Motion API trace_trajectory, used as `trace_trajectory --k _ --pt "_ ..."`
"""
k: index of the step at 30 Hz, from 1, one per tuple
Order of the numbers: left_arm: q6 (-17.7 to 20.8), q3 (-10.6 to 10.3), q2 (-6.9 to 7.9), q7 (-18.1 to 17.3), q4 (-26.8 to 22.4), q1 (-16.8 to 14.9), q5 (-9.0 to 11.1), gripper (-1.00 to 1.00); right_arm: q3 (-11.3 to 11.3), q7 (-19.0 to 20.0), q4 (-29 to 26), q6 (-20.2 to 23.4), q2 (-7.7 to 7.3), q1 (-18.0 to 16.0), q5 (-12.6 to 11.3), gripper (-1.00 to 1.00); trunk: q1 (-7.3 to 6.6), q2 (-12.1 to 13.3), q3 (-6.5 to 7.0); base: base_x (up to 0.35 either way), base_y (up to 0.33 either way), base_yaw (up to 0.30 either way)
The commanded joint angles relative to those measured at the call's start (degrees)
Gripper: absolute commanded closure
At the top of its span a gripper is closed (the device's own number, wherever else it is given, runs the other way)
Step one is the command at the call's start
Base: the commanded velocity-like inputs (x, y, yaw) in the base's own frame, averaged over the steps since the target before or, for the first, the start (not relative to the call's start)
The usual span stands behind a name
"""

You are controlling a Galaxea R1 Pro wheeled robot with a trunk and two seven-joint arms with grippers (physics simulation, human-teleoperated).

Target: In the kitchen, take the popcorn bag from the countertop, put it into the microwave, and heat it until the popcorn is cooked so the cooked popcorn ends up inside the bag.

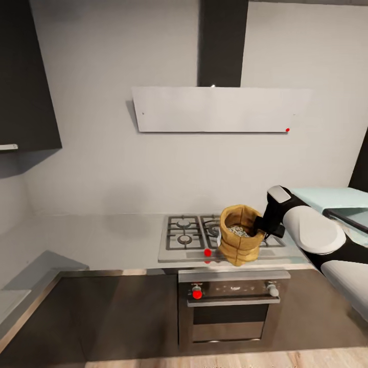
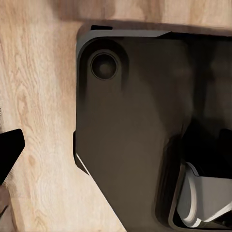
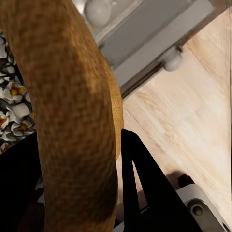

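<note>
Grey walls and dark cabinets frame the kitchen, and pale wooden floor [image 3: 193, 116] runs along the foot of the units. Nearest the camera, the built-in oven [image 1: 232, 306] sits under the grey table [image 1: 102, 240], its red knob [image 1: 197, 293] at the left of its panel. In the right wrist view, the right end effector [image 3: 79, 188] is clamped on the thick rolled rim of the popcorn bag [image 1: 239, 241], one dark finger [image 3: 140, 183] outside the rim and the other inside the sack. The bag hangs tilted over the front edge of the gas hob [image 1: 204, 235], its base clear of the table. Speckled popcorn [image 1: 238, 231] fills the sack. Beyond the white forearm, the pale blue microwave [image 1: 337, 197] stands at the right. Farther back, the white hood [image 1: 214, 110] hangs on the wall. The left wrist view looks down on floor and the robot's dark base [image 2: 140, 135]; whether the left end effector is open or closed cannot be told.
</note>
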Motion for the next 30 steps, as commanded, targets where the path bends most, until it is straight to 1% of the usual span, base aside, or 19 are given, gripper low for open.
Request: trace_trajectory --k 1,7,14,19,30 --pt "0.11 0.38 -0.01 0.01 -0.06 -0.02 0.02 -1.0 0.14 -0.46 -0.05 0.14 0.0 -0.05 -0.6 1.0 0.01 -0.08 -0.1 -0.092 0.0 -0.275" --pt "0.12 0.38 -0.01 0.0 -0.06 -0.02 0.02 -1.0 0.1 -0.45 -0.05 0.14 -0.01 -0.05 -0.6 1.0 0.01 -0.08 -0.1 -0.113 -0.068 -0.247" --pt "0.13 0.38 -0.24 0.01 -0.06 -0.02 0.01 -1.0 0.17 -0.37 -0.05 0.14 0.01 -0.05 -0.6 1.0 0.01 -0.08 -0.1 -0.162 -0.102 -0.021" --pt "0.13 0.38 -0.36 0.01 -0.06 -0.02 0.03 -1.0 0.1 -0.36 -0.05 0.06 -0.02 -0.05 -0.6 1.0 0.01 -0.08 -0.1 -0.247 -0.123 -0.041" --pt "0.08 0.38 -0.36 0.01 -0.06 -0.02 0.02 -1.0 0.08 -0.36 -0.05 0.02 -0.02 -0.05 -0.6 1.0 0.01 -0.08 -0.1 -0.315 -0.025 -0.257"
